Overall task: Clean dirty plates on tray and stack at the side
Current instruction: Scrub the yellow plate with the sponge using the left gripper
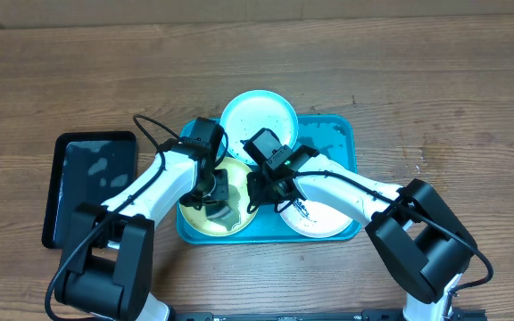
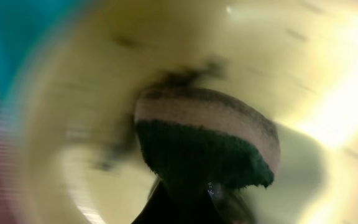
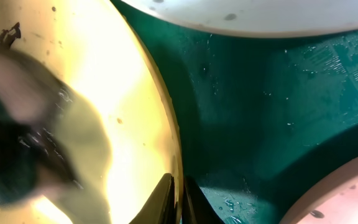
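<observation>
Yellow-green plate (image 1: 196, 221) has its rim clamped by right fingers (image 3: 163, 202); left fingers (image 2: 179, 205) grip a sponge (image 2: 207, 140).

Turquoise tray (image 1: 339, 141) sits mid-frame; blue-rimmed plate (image 1: 259, 114) overhangs its top edge; yellow-green plate (image 1: 194, 221) lower left; white plate (image 1: 327, 219) lower right; all a bit grimy

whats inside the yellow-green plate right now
A green-and-pink sponge, gripped by the left gripper, sits in the yellow-green plate, with dark smears beside it. The plate surface under the sponge is covered, so any dirt there cannot be seen.
</observation>
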Controlling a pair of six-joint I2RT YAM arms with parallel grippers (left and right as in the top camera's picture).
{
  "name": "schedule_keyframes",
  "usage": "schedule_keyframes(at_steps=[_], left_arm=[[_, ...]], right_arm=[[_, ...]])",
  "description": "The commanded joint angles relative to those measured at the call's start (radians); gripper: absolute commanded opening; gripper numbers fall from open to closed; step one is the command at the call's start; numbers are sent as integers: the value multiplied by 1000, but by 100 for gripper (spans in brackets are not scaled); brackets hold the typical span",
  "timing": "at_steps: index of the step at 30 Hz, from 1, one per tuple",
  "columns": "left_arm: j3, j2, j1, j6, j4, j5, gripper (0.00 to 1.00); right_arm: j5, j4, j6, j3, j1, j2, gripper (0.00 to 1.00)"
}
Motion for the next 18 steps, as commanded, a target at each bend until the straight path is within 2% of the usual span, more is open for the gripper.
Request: schedule_keyframes(at_steps=[1, 5, 8, 12, 15, 18], left_arm=[[-10, 12, 25, 1, 15, -317, 4], [-10, 12, 25, 1, 67, -373, 4], [-8, 12, 25, 6, 100, -478, 4], [40, 11, 25, 69, 82, -566, 4], [106, 11, 24, 84, 26, -503, 4], [166, 11, 23, 84, -17, -319, 4]], right_arm=[[10, -8, 0, -7, -4, 3, 7], [10, -15, -3, -7, -4, 3, 4], [10, -18, -3, -7, -4, 3, 4], [10, -18, -3, -7, -4, 3, 4], [10, -15, -3, -7, -4, 3, 4], [10, -14, -3, -7, -4, 3, 4]])
